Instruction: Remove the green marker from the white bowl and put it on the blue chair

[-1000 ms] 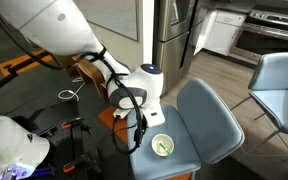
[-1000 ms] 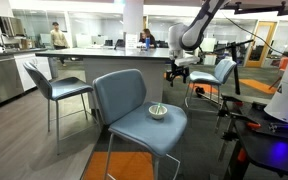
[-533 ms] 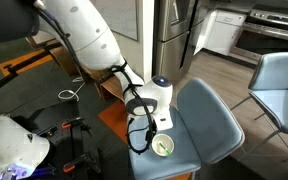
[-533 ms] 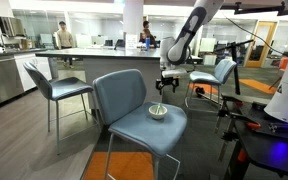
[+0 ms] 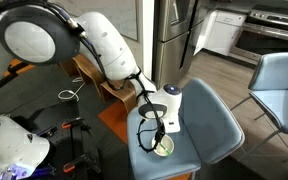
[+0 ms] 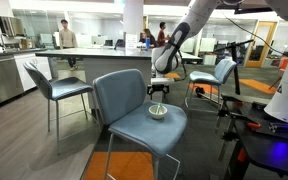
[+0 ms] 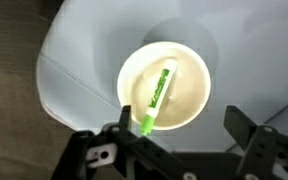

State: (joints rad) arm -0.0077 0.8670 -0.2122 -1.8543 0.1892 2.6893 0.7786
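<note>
Blue chair (image 5: pixel 212 125) seat bears white bowl (image 5: pixel 165 148); wood floor (image 5: pixel 224 70), oven (image 5: pixel 269 35) behind.

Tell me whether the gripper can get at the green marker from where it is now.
Probably yes. The gripper hangs open above the white bowl, the green marker lies uncovered inside it, and nothing else on the blue chair seat stands in the way.

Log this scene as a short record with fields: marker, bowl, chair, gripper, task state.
marker: green marker lies slanted inside the bowl, one end at the rim
bowl: white bowl sits on the chair seat
chair: blue chair, padded seat, curved backrest
gripper: gripper open, above the bowl, holding nothing
task state: marker not yet picked up
</note>
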